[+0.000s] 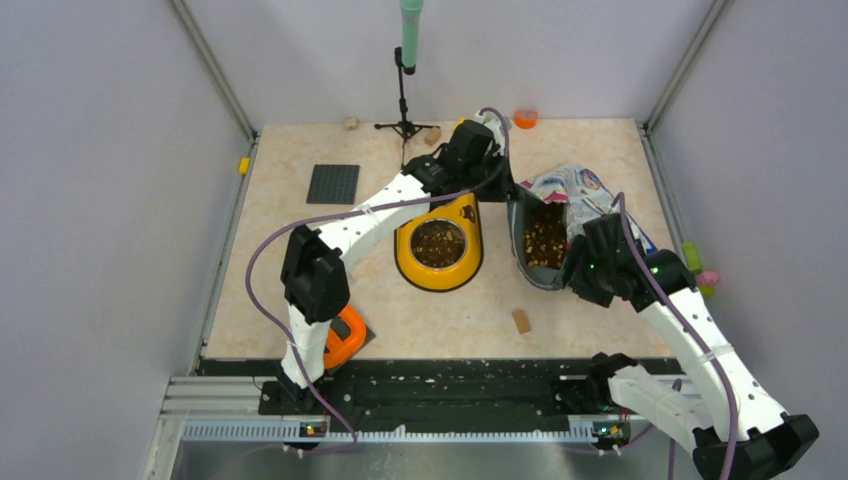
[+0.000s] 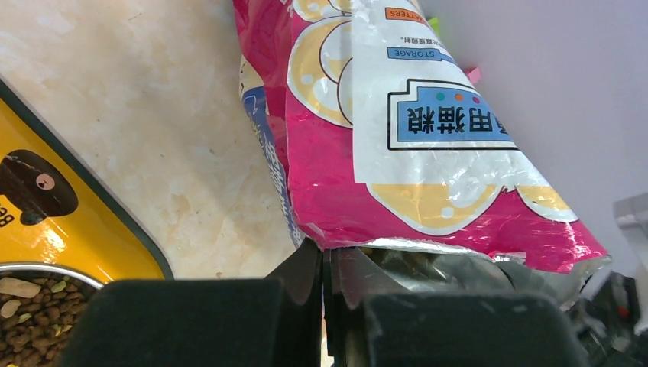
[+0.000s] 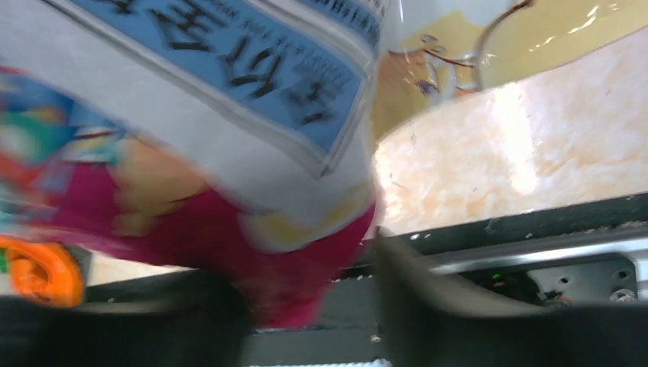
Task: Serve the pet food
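The magenta-pink pet food bag (image 1: 575,190) lies at the table's right middle with its mouth open toward the arms. Brown kibble (image 1: 545,240) shows inside. My left gripper (image 1: 505,190) is shut on the bag's mouth edge (image 2: 348,241), its tips (image 2: 328,256) pinching the foil lip. My right gripper (image 1: 585,262) is at the bag's near right side. In the blurred right wrist view its jaws (image 3: 306,267) stand apart around the bag's magenta corner (image 3: 290,252). A yellow bowl (image 1: 410,265) with a steel insert holds kibble (image 1: 438,243) left of the bag; it also shows in the left wrist view (image 2: 92,229).
A tan wooden block (image 1: 520,320) lies in front of the bag, and two more (image 1: 432,135) sit at the back. A black baseplate (image 1: 332,184), a microphone stand (image 1: 405,100), an orange ring (image 1: 526,119) and an orange object (image 1: 345,335) by the left base stand around.
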Motion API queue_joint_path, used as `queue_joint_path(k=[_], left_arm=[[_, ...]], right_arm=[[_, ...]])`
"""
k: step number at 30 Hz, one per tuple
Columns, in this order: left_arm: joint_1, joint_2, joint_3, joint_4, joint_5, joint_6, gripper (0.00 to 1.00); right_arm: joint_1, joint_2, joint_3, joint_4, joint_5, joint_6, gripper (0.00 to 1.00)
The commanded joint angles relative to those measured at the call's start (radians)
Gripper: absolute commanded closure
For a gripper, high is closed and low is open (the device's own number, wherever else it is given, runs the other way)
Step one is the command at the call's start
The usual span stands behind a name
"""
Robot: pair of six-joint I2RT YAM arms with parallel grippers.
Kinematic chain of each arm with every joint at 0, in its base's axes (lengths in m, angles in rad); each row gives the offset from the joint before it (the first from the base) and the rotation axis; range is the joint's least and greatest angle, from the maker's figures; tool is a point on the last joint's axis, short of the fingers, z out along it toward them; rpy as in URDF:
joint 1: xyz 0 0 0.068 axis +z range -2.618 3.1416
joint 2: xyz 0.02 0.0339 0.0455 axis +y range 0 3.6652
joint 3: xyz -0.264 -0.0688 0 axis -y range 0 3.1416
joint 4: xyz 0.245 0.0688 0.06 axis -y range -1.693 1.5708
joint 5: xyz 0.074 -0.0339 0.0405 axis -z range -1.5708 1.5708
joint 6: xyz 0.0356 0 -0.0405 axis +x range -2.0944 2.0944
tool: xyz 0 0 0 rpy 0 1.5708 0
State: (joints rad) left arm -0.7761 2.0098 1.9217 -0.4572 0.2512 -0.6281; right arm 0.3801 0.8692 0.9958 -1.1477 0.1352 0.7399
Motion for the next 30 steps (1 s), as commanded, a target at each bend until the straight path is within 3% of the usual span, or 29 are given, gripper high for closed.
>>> queue_joint_path(k=[1,2,3,6,12,17,21,26,27,30], left_arm=[[0.006,-0.08,0.051,0.107,0.057,-0.037,1.0],[0.007,-0.087,0.048,0.102,0.049,-0.03,1.0],[0.01,-0.092,0.049,0.098,0.037,-0.022,1.0],[0.04,-0.079,0.1,0.113,0.041,-0.021,1.0],[0.086,0.035,0.388,0.183,0.035,-0.007,1.0],[0.102,0.019,0.481,0.246,0.048,-0.01,1.0],[0.111,-0.066,0.389,0.243,0.058,0.009,1.0],[0.115,-0.154,0.135,0.274,0.048,0.066,1.0],[0.115,-0.16,0.095,0.286,0.045,0.07,1.0],[0.115,-0.147,0.037,0.301,0.064,0.066,1.0]], right_arm=[[0.014,-0.003,-0.01,0.058,0.116,0.079,0.68],[0.014,0.008,0.029,0.035,0.177,0.079,0.89],[0.013,0.017,0.072,0.014,0.228,0.069,1.0],[-0.007,0.069,0.244,0.003,0.337,-0.04,1.0],[-0.242,0.259,0.675,0.133,0.25,-0.396,1.0],[-0.276,0.368,0.975,0.13,0.287,-0.506,1.0],[-0.277,0.338,0.942,0.136,0.304,-0.509,1.0],[-0.288,0.251,0.663,0.22,0.29,-0.502,1.0],[-0.288,0.232,0.608,0.247,0.263,-0.505,0.97],[-0.289,0.205,0.539,0.276,0.161,-0.518,0.48]])
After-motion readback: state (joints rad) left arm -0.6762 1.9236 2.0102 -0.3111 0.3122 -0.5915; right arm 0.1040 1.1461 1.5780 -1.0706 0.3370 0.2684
